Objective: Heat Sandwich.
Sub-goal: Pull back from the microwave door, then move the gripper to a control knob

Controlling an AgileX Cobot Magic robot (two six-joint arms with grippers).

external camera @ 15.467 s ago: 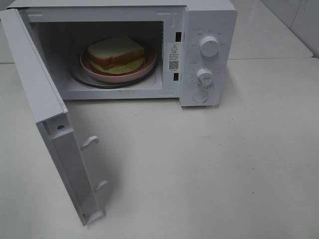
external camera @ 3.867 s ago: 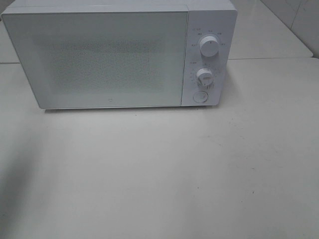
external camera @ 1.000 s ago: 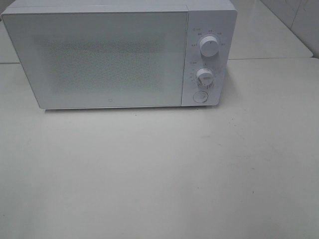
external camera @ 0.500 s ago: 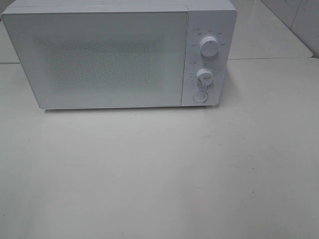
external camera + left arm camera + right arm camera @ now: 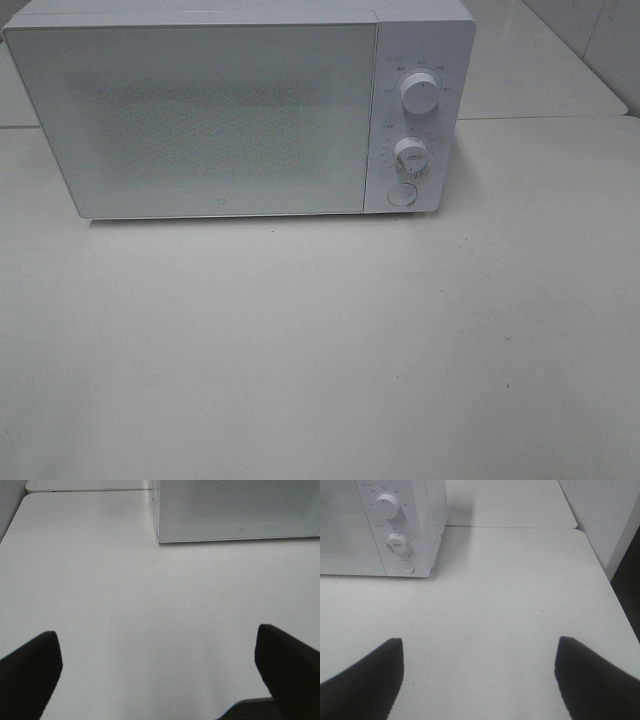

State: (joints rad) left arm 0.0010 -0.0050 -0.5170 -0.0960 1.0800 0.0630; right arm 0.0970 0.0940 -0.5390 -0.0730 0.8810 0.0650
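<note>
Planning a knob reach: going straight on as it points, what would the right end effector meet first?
The right end effector would likely meet the table first; the microwave sits aside. Depth unclear.

The microwave (image 5: 420, 30) casing and its knobs (image 5: 420, 92), at 3 o'clock of the door (image 5: 200, 120), look like smooth white plastic. The door is slightly glossy, with a fine dotted screen. The table (image 5: 320, 350) is matt off-white, and the left gripper (image 5: 156, 632) has matt black fingers (image 5: 30, 675).
</note>
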